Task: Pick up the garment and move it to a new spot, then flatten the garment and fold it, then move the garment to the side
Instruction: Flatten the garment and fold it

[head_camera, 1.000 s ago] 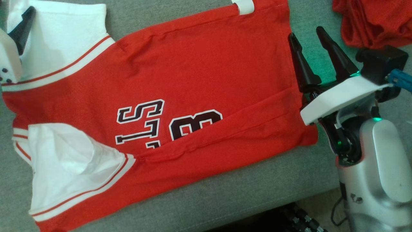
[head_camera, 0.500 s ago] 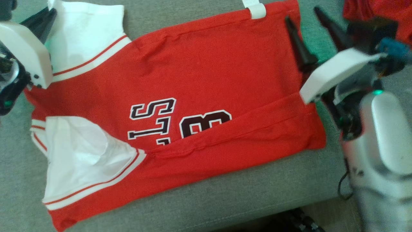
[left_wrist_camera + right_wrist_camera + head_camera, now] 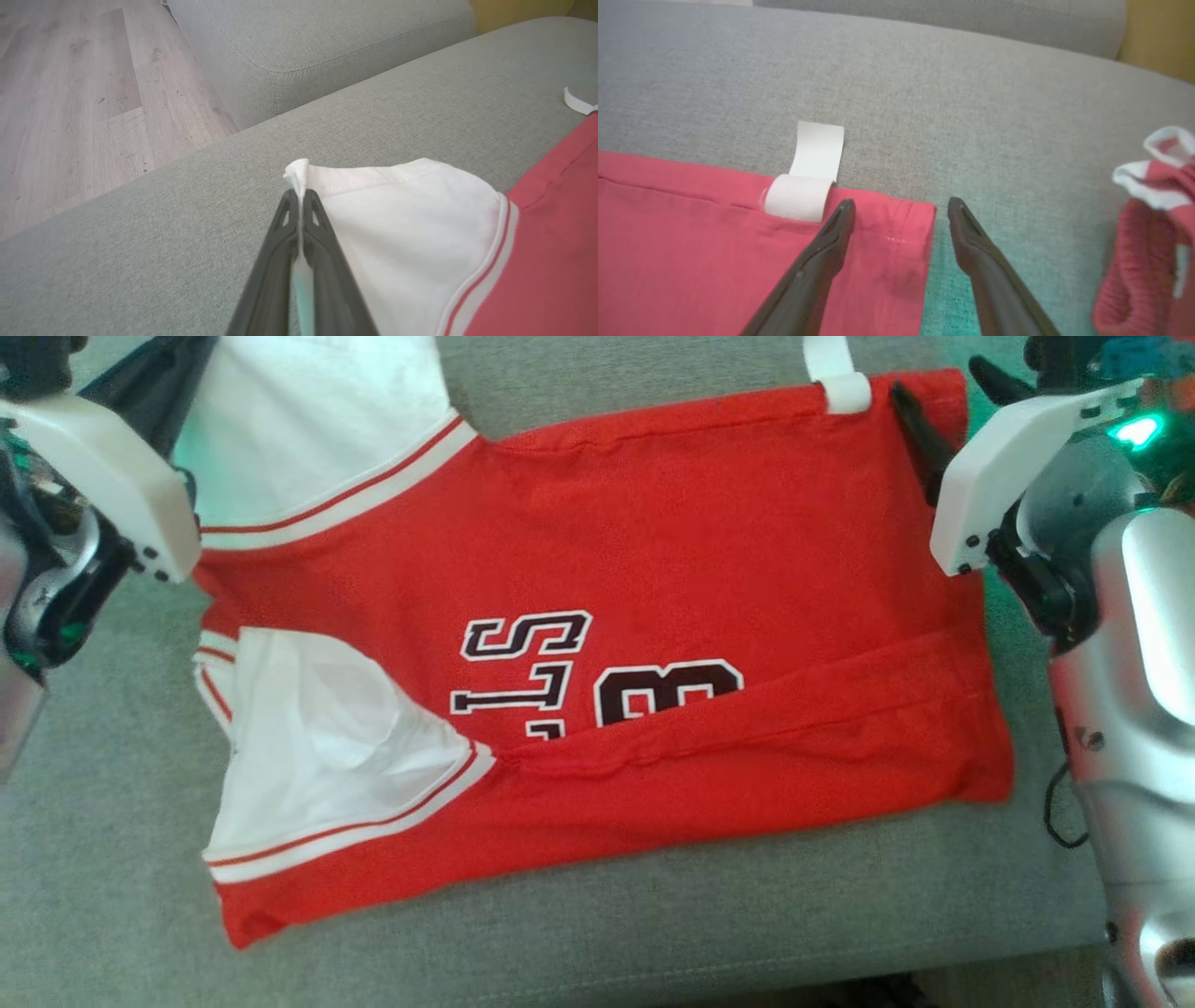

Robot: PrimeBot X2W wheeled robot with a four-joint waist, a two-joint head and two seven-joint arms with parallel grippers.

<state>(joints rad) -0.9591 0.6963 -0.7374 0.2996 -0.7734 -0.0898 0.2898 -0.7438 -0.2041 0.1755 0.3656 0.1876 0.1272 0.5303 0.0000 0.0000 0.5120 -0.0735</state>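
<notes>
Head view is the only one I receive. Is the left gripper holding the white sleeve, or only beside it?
Observer: Holding it. The left gripper is shut on the corner of the white sleeve; a little cloth sticks out past the tips.
Operator: Does the right gripper hold the hem?
Observer: No. The right gripper is open, its jaws astride the edge of the red hem: one over cloth, one over bare cushion.
Operator: Anything close to it?
Observer: A second red garment lies bunched nearby, apart from it.

"LS", half-hidden "8" on garment (image 3: 700,541)
</notes>
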